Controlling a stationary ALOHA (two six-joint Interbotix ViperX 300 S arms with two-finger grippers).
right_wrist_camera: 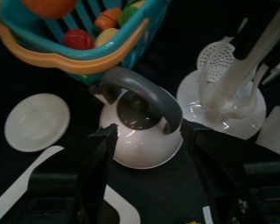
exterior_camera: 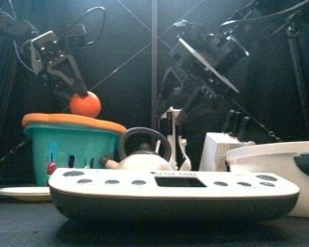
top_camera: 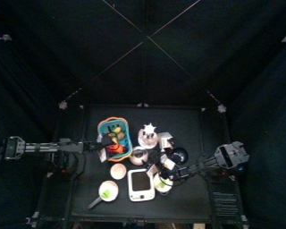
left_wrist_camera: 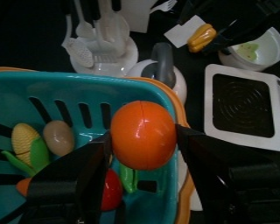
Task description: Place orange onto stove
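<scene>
Left wrist view: the orange [left_wrist_camera: 143,134] pinched between the two jaws of the left gripper [left_wrist_camera: 143,162], directly over the teal basket [left_wrist_camera: 60,96] with an orange rim, which holds a toy corn cob [left_wrist_camera: 28,145] and other small toy foods. The stove [left_wrist_camera: 247,101], white with a dark burner, lies on the tabletop beside the basket, apart from the orange.

Front view: the orange [exterior_camera: 85,103] hangs clear above the basket rim [exterior_camera: 72,123], gripped from above by the left gripper [exterior_camera: 74,85]; the top view cannot resolve this gap.

Top view: basket [top_camera: 111,134] toward the tabletop's left side; stove [top_camera: 139,184] near the front edge, around the middle.

Right wrist view: right gripper [right_wrist_camera: 146,153] with jaws spread, over a white kettle [right_wrist_camera: 143,122] with a grey handle; white plate [right_wrist_camera: 38,122] alongside.
</scene>
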